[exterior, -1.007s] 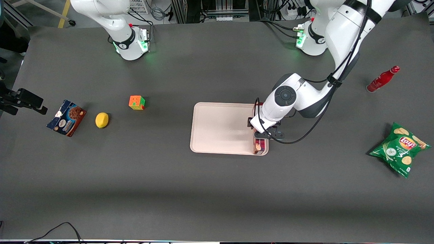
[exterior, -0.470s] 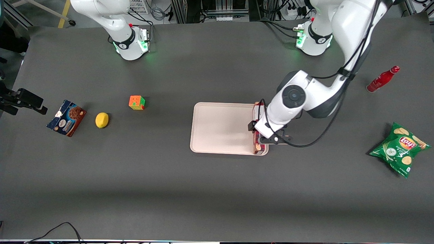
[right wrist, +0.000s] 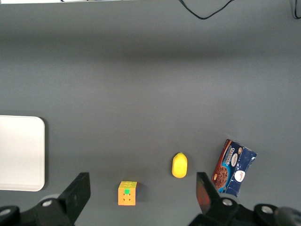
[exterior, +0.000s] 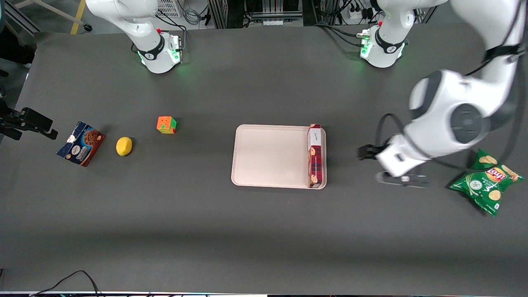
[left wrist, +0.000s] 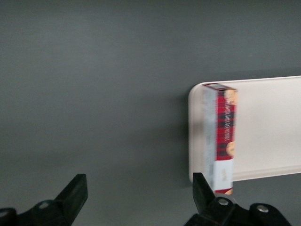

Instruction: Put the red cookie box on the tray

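i've let go and pulled my gripper point(exterior: 402, 178) away, fingers spread, empty, right of frame near the chips bag point(exterior: 486, 180). red cookie box point(exterior: 315, 156) now lies in tray point(exterior: 268, 156) along its right rim. task looks done.

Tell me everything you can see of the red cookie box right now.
The red cookie box is a long slim carton in dark red tartan with round cookie pictures and a white panel at one end. It lies in the tray, along the tray's short edge toward the working arm's end, white end farther from the front camera. It looks intact. Nothing grips it: the gripper is open, over bare table between the tray and the chip bag.
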